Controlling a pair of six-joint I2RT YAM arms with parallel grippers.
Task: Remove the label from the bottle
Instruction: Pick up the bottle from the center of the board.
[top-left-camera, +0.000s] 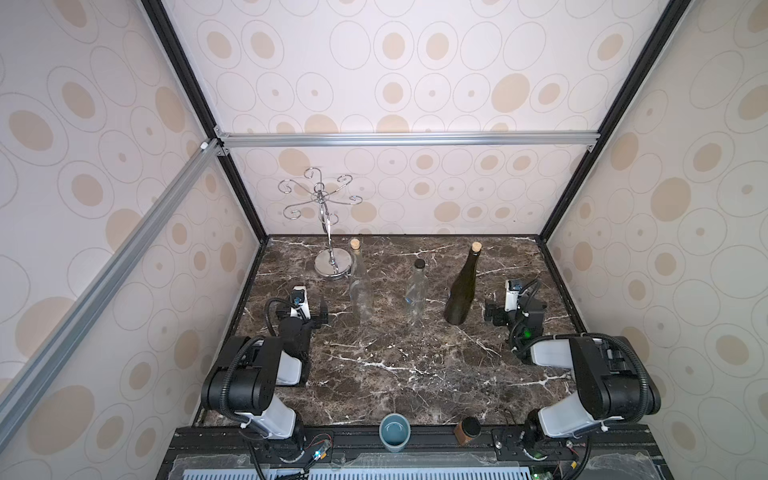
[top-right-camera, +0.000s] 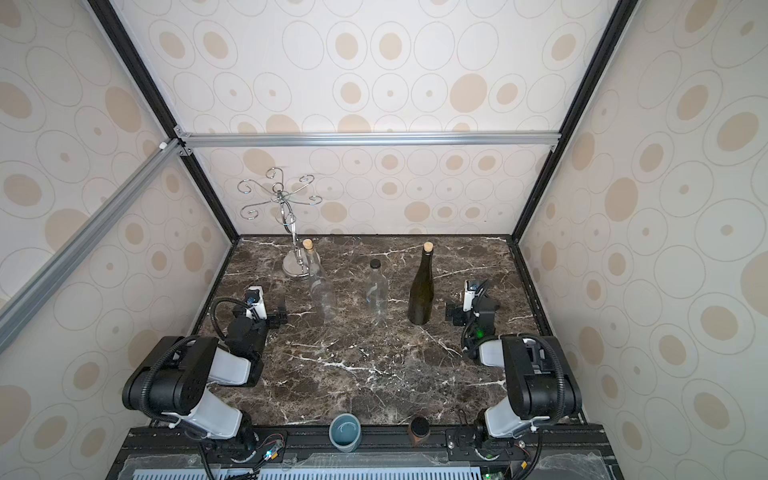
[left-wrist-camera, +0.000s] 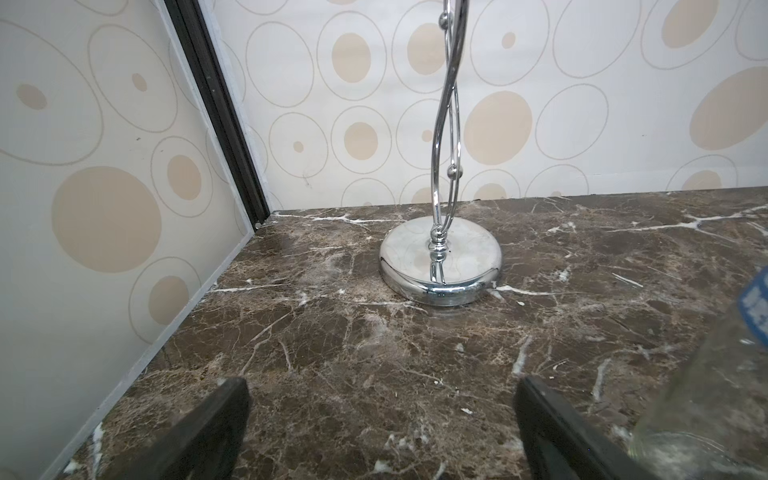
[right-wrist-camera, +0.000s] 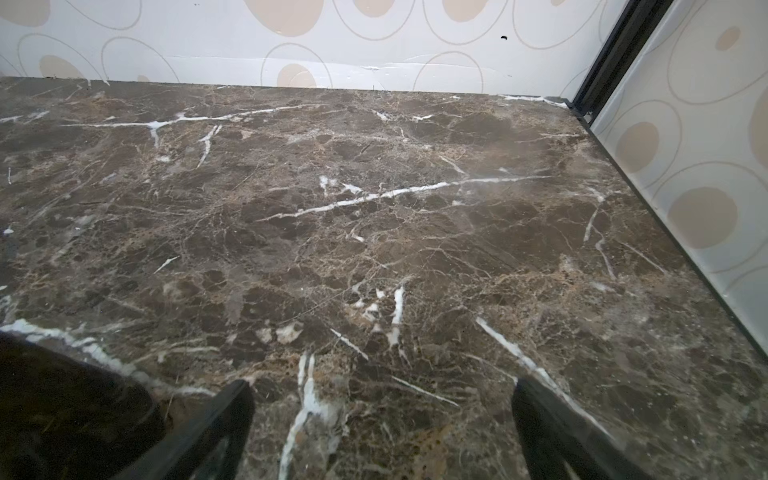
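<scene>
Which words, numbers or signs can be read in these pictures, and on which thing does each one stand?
None can be read.
Blue label on the clear bottle, left wrist view: white print, too blurred to read.
Black-capped bottle, in a top view: bluish marks, too small to read.
Dark bottle, cup, rack: no text visible.

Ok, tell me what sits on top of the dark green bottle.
A tan cork plugs the dark green bottle. How deep it goes is hidden by the dark glass.
</scene>
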